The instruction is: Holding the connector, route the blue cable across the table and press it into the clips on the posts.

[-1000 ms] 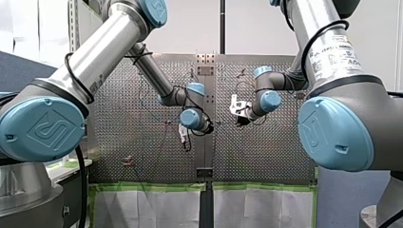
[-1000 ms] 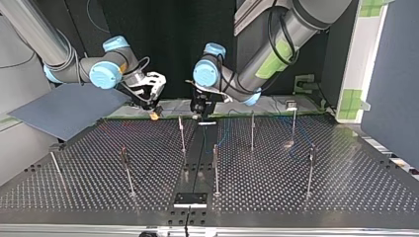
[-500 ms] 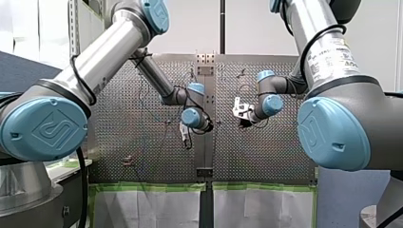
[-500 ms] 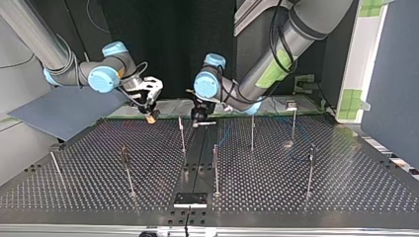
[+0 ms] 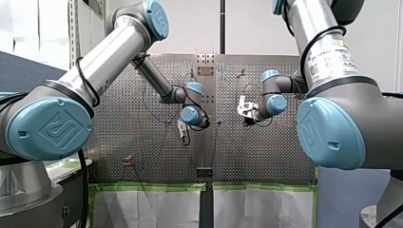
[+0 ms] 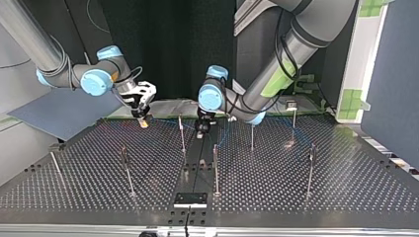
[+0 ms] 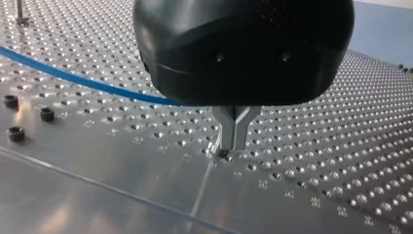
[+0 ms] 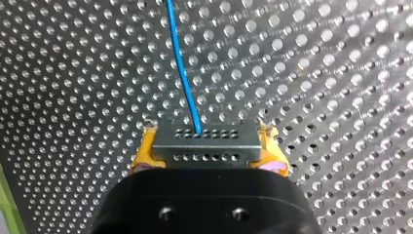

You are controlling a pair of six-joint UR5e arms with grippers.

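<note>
Right wrist view, right end effector (image 8: 208, 148) clamping connector (image 8: 204, 137), blue cable (image 8: 181, 73) ahead, left end effector (image 7: 235, 139) closed

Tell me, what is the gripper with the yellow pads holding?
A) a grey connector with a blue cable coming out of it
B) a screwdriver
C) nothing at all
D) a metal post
A: in the right wrist view, my right gripper has its yellow pads clamped on either side of the grey connector, and the blue cable runs out of it.
</note>
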